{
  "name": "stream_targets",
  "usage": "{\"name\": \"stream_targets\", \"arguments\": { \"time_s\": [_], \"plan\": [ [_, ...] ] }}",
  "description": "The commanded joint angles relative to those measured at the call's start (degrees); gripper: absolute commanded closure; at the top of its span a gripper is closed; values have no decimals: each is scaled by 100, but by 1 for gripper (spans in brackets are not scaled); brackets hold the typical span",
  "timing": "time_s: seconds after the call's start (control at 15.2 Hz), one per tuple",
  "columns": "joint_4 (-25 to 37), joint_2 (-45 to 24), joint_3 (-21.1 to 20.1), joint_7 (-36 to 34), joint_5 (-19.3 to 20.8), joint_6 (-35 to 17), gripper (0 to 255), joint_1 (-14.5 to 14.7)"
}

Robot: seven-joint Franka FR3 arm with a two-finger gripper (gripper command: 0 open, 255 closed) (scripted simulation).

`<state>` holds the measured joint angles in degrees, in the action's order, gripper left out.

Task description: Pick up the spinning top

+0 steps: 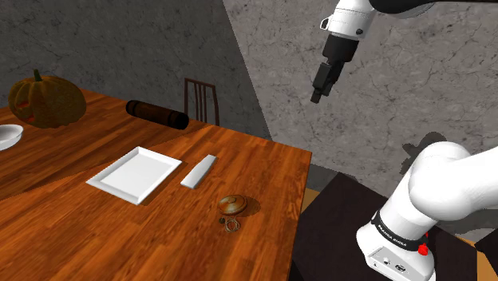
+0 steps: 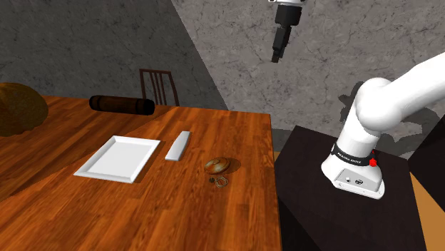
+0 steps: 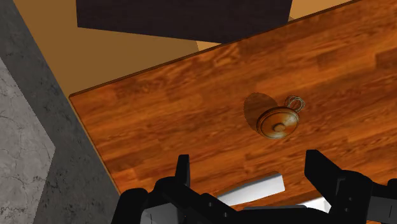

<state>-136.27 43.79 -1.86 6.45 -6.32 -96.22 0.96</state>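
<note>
High above the bench (image 1: 160, 239), the gripper (image 1: 317, 97) hangs with its fingers (image 3: 324, 175) wide apart, clasping nothing. The top (image 1: 232, 205) rests on the bench, near the tray (image 1: 134, 174), a white bar (image 1: 199, 171) lying between them.

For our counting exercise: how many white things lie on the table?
3: a bowl at the shoulder view's left edge, a tray mid-table, a slim bar beside it. More may lie off-frame.

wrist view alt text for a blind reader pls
A brown spinning top lies on the wooden table with a coil of string beside it, beyond the open black gripper, whose fingers stand apart and touch nothing. A flat white piece shows between the fingers; a grey wall borders the table.
</note>
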Motion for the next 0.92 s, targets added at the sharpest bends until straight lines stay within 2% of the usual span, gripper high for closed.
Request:
{"name": "stream_targets", "arguments": {
  "time_s": [0.0, 0.46, 0.86],
  "plan": [
    [0, 0, 0, 0, 0, 0, 0, 0],
    [-923, -124, -765, -701, -347, -1145, 0, 222],
    [-1414, -650, -1490, -1337, -622, -2239, 0, 406]
  ]
}}
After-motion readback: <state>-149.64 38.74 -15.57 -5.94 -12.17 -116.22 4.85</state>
